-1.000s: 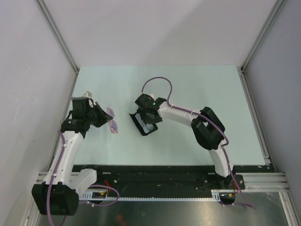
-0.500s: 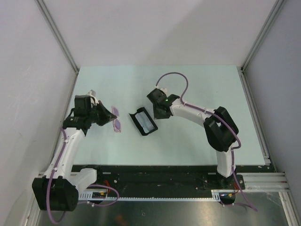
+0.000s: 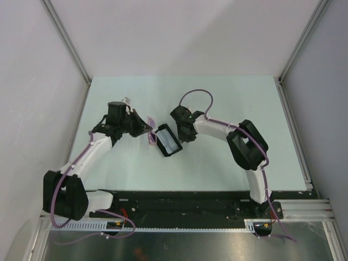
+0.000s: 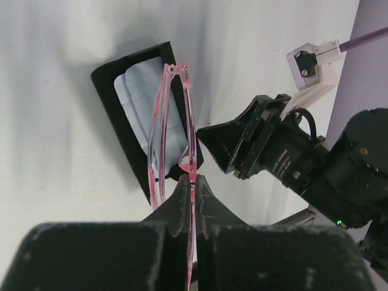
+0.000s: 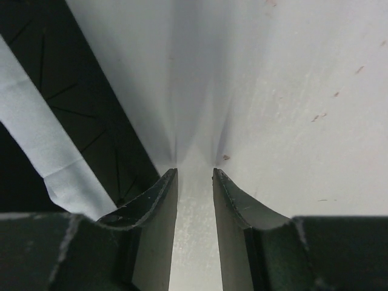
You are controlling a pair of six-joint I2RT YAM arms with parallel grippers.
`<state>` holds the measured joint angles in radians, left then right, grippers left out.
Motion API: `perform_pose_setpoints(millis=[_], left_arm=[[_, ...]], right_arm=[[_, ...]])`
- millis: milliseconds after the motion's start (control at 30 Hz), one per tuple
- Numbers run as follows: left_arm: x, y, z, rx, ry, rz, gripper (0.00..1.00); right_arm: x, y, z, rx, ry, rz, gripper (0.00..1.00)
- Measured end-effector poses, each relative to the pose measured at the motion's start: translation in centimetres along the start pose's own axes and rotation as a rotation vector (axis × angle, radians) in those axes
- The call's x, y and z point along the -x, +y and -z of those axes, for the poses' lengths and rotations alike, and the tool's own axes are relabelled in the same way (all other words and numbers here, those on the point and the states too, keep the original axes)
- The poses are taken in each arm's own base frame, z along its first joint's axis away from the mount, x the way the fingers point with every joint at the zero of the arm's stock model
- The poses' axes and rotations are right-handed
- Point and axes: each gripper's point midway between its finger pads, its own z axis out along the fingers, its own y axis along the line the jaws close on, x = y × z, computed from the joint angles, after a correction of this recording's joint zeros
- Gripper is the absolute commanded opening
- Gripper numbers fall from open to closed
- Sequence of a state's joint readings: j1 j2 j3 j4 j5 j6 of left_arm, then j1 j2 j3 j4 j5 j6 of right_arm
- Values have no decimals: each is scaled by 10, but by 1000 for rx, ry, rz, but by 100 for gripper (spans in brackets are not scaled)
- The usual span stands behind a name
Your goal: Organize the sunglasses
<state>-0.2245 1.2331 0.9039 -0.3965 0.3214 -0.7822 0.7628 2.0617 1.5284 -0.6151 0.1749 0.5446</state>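
Two arms stand bolted at the near edge of the table: the left arm leans forward and inward, and the right arm bends back toward the middle. Farther in, the left gripper is pinched tight on the sunglasses, its two fingers pressed together on the middle of the pink frame. The sunglasses are lifted off the table and seen nearly edge-on from the left wrist, reaching away from the fingertips toward the case. From above they hang just beside the case's left end; whether they touch it I cannot tell. The case is black, lies open and slantwise a little left of the table's middle, about halfway between the near and far edges, with the pale cloth inside it. Just beyond its right side is the right gripper, pointing down at the table. Its fingers stand a narrow gap apart with nothing between them, only bare tabletop showing through. In the right wrist view the case and a strip of cloth lie just to the left of the left finger. Whether the tips touch the table I cannot tell. A purple cable loops up behind the right wrist, toward the far edge.
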Motion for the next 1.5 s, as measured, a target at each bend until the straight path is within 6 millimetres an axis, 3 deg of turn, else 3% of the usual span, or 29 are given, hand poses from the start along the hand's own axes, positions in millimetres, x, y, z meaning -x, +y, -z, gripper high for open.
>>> perform_pose_setpoints(millis=[200,433,533,633,933,1133,1300,1500], left_arm=[[-5,-2,-26,-4,27,2,1],[-2,3,-39,7,25,7,0],[-2,4,-45,8,28,5,0],[-7,6,-52,8,46,-13,0],[-26,17,-76,-29,134,-167,0],[-35,22,-82,-81,126,-193,0],[-47,33,-85,-90,130,-187,0],[-43,27,-90,-109,101,-197,0]], right_arm=[[-13,19,3,56,30,33,35],[-33,48,10,136,70,82,34],[-36,52,11,149,77,84,34],[-33,48,10,146,72,63,34],[-14,-7,20,80,37,-48,33],[-5,-7,35,89,-7,-53,33],[-9,-11,35,79,-4,-51,33],[-13,-16,32,65,5,-53,33]])
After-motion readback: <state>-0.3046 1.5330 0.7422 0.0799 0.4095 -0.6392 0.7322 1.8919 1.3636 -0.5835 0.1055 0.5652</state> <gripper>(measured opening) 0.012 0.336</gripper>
